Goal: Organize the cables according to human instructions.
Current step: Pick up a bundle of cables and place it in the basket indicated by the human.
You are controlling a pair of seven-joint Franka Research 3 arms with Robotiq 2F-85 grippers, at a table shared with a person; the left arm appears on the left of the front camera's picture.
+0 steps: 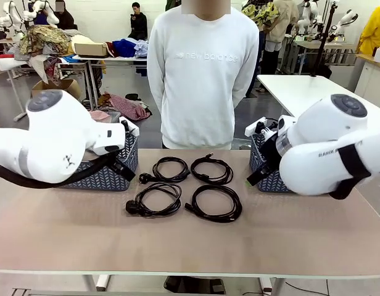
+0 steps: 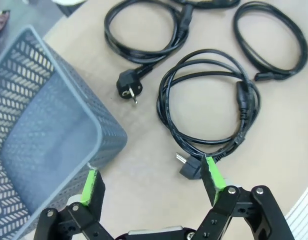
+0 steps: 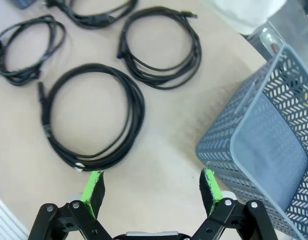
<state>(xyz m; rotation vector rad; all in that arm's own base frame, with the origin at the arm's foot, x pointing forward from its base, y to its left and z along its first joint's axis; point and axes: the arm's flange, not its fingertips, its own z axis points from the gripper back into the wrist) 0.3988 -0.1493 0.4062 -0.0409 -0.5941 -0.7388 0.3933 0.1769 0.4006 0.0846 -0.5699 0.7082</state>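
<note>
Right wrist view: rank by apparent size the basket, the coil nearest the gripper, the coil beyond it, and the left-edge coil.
1. basket, though cropped by the frame.
2. nearest coil.
3. coil beyond it.
4. left-edge coil; barely smaller and farther off, so 3 and 4 are unsure.

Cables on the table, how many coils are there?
4, in a two-by-two block on the table: far-left cable, far-right cable, near-left cable, near-right cable. None seems hidden.
</note>
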